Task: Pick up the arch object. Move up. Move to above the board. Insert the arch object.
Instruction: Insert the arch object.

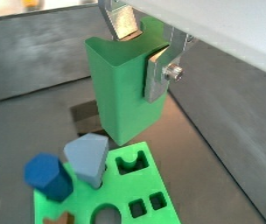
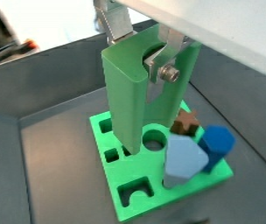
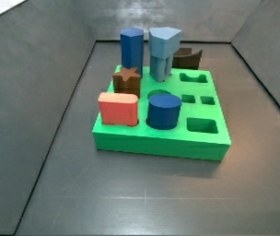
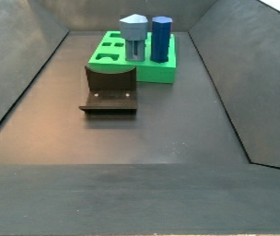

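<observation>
In both wrist views my gripper (image 1: 142, 52) (image 2: 142, 52) is shut on the arch object (image 1: 118, 87) (image 2: 133, 96), a tall dull green block with a curved notch at its top. One silver finger (image 1: 157, 74) presses in the notch, the other grips the far face. The block hangs upright above the board (image 1: 147, 181) (image 2: 104, 131), clear of it, its lower end over an arch-shaped cut-out (image 1: 129, 162). The bright green board also shows in both side views (image 3: 168, 140) (image 4: 155, 72). The gripper and the arch object are outside both side views.
The board holds a blue peg (image 3: 132, 46), a grey-blue peg (image 3: 165, 51), a brown star (image 3: 128, 78), a red block (image 3: 119, 108) and a blue cylinder (image 3: 164, 111). The fixture (image 4: 110, 92) stands before the board. Grey walls surround the floor.
</observation>
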Controlling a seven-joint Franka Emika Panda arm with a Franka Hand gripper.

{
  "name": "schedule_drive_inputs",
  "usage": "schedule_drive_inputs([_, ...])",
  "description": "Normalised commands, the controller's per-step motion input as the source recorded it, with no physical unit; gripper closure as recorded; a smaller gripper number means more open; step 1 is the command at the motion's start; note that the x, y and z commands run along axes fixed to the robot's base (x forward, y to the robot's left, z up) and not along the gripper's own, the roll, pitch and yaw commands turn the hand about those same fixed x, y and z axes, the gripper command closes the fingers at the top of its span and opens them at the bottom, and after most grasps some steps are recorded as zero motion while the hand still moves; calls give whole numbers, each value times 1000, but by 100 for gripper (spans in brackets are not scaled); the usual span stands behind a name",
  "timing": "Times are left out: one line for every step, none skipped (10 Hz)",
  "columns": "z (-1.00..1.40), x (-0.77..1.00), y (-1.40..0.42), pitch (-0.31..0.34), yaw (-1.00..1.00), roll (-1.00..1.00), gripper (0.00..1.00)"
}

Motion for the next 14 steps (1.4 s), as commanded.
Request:
schedule_drive_inputs([-311,557,120,0,-683,181,100])
schedule_drive_inputs([-526,917,206,0,-346,241,100])
schedule_drive_inputs([-577,934,231,27,-243,244,100])
schedule_drive_inputs([-574,851,217,53,-277,251,100])
schedule_drive_inputs([-469,774,163,33,-363,210,100])
schedule_drive_inputs([-163,671,77,-6,-551,50,100])
schedule_drive_inputs([-137,431,109,-17,-760,27,100])
schedule_drive_inputs([-134,186,91,-3,-937,0,100])
schedule_drive_inputs([-386,23,54,46,-926,0,100])
schedule_drive_inputs([-600,169,0,186,-651,0,100])
schedule_drive_inputs([-817,303,0,186,-234,0,100])
schedule_drive_inputs([-760,237,-49,237,0,0,100])
schedule_drive_inputs([-709,209,-86,260,69,0,100])
schedule_drive_inputs([-597,71,-126,293,194,30,100])
